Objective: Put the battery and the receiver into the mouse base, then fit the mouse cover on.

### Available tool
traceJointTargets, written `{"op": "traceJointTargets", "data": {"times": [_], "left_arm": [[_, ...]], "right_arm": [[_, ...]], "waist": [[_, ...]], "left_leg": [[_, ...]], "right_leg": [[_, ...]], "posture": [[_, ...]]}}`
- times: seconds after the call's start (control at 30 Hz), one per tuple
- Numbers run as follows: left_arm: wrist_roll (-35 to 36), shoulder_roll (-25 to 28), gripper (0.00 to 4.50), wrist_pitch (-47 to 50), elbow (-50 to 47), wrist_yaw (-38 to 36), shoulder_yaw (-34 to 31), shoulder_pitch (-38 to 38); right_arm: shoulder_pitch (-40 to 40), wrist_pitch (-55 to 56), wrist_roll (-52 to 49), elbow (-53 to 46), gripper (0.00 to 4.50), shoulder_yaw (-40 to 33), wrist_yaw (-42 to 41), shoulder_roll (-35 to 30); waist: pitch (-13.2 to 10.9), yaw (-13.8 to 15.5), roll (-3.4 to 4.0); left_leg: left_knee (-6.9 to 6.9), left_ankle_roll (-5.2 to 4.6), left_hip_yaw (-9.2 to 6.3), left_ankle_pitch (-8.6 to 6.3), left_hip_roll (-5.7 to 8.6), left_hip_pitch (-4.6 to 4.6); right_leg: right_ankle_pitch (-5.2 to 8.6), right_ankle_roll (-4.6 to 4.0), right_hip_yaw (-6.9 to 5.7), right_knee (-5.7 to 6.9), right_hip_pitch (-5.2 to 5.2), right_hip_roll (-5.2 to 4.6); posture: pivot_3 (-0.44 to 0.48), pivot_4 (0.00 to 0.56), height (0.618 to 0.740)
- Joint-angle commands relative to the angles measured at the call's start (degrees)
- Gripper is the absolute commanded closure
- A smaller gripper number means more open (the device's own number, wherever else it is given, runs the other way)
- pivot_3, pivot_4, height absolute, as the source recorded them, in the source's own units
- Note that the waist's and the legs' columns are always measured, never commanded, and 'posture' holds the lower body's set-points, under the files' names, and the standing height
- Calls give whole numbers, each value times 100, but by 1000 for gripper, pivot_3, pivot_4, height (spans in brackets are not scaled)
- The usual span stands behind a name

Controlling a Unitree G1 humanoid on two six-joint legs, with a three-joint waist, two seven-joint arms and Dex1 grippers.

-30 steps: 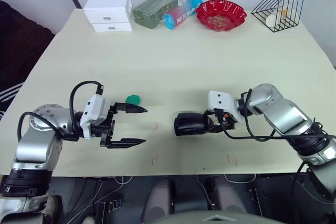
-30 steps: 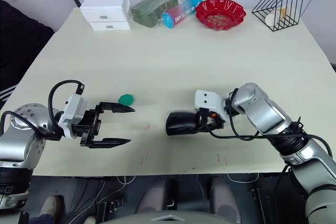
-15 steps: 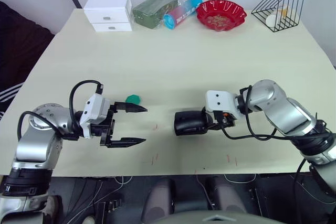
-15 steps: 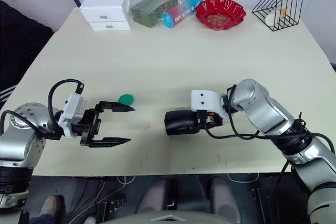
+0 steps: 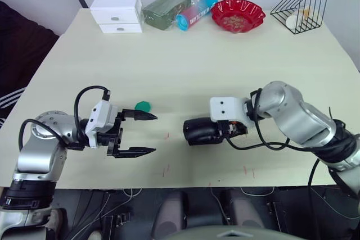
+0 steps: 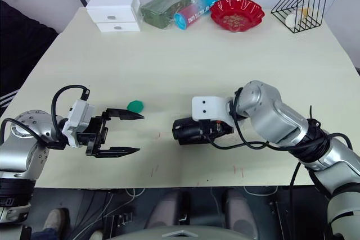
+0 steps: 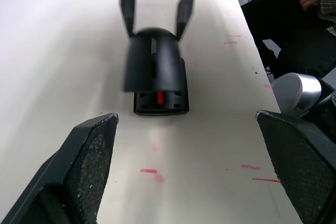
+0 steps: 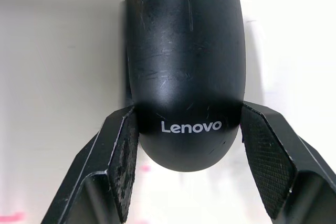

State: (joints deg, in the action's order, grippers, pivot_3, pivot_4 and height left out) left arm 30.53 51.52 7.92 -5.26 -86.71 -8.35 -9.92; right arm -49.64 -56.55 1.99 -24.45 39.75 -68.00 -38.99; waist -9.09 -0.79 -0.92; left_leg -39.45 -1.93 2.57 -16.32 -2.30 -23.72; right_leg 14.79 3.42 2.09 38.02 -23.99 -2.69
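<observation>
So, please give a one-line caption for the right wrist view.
Right tool gripping the Lenovo-marked cover at its logo end, above the pale table.

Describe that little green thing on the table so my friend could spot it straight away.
On the pale table, look to the near half, where the robot's left gripper hangs open. Just beyond its upper fingertip lies a small green cap, flat and round, the sole green item away from the clutter along the far edge.
</observation>
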Motion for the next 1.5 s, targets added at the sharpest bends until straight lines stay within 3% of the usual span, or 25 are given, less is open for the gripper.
{"op": "traceJointTargets", "data": {"times": [0.03,0.37,1.5], "left_arm": [[48,77,0,-34,-76,-52,-55,-5],[63,84,0,-19,-88,-70,-78,35],[43,76,0,4,-64,-52,-48,-33]], "right_arm": [[-278,-462,52,-289,2100,116,133,-14],[-682,-1214,-125,-438,2100,639,336,-23],[-774,-1133,-419,-247,2100,830,754,35]], "waist": [[0,-1,0],[0,-5,0],[0,-12,0]], "left_leg": [[0,0,1,0,0,0],[0,0,-1,0,0,0],[0,0,-2,0,0,0]], "right_leg": [[0,0,0,1,0,0],[0,0,-1,1,-1,0],[0,0,-1,2,-1,0]], "posture": [[0,150,740],[0,150,740],[0,150,740]]}}
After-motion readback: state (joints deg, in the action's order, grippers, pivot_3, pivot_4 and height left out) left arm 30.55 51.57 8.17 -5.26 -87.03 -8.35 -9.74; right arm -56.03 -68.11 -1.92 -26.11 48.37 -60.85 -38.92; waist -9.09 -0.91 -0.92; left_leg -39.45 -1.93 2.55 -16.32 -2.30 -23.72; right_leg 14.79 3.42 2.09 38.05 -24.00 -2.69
